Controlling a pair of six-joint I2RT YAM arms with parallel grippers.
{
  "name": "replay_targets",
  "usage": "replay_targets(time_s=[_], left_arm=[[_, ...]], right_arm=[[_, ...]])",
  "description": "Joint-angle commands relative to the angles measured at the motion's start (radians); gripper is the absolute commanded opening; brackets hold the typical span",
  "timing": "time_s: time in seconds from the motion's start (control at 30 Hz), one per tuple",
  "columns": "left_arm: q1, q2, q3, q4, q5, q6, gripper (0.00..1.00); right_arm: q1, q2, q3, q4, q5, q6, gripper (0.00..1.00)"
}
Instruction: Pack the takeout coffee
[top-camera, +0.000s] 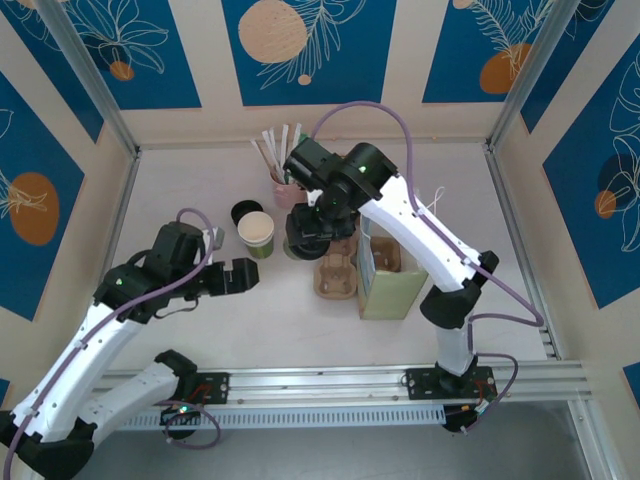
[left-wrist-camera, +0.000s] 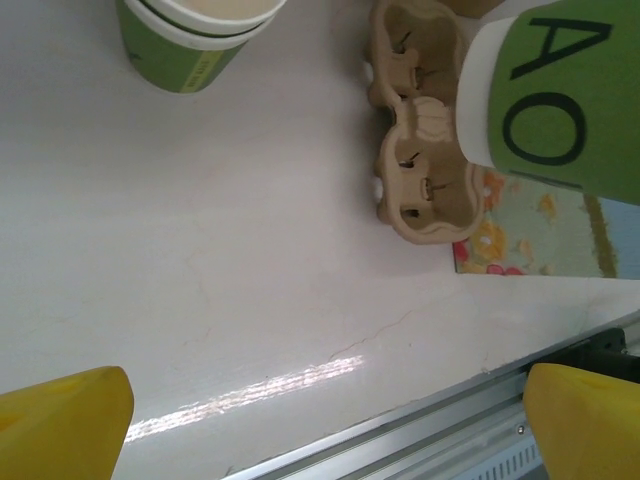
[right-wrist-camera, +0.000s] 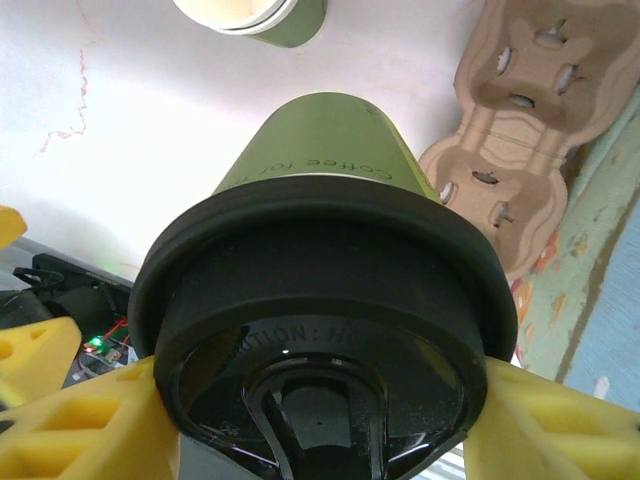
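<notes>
Spotted a pale worktop (top-camera: 280, 325) with a cardboard carrier (top-camera: 337, 275) sitting on it. Found the left end effector (left-wrist-camera: 325, 425) gaping wide, nothing in it. Caught the right end effector (right-wrist-camera: 320, 420) clamped round the lid of the takeout coffee (right-wrist-camera: 320, 180), just beside that carrier.

The top camera gives me even, soft light from above; the table (top-camera: 300, 335) is bright and the arms throw only faint shadows on it. In the left wrist view a white streak of glare lies across the table, and the yellow fingertips (left-wrist-camera: 60, 425) of the left gripper (left-wrist-camera: 325, 430) are blurred at the bottom corners. In the right wrist view the glossy black lid (right-wrist-camera: 320, 290) of the takeout coffee (right-wrist-camera: 320, 150) carries small highlights.
</notes>
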Motion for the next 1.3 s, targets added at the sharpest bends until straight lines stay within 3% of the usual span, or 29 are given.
replay_targets(time_s=[0.0, 0.57, 1.27], left_arm=[[0.011, 0.015, 0.038, 0.043, 0.041, 0.0, 1.0], [0.01, 0.148, 0.137, 0.088, 0.041, 0.034, 1.0], [0.01, 0.205, 0.179, 0.113, 0.046, 0.061, 1.0]], right_arm=[[-0.002, -0.051, -0.024, -0.152, 0.015, 0.023, 0.62], [0.007, -0.226, -0.15, -0.152, 0.037, 0.079, 0.62], [0.023, -0.433, -0.293, -0.135, 0.033, 0.106, 0.6]])
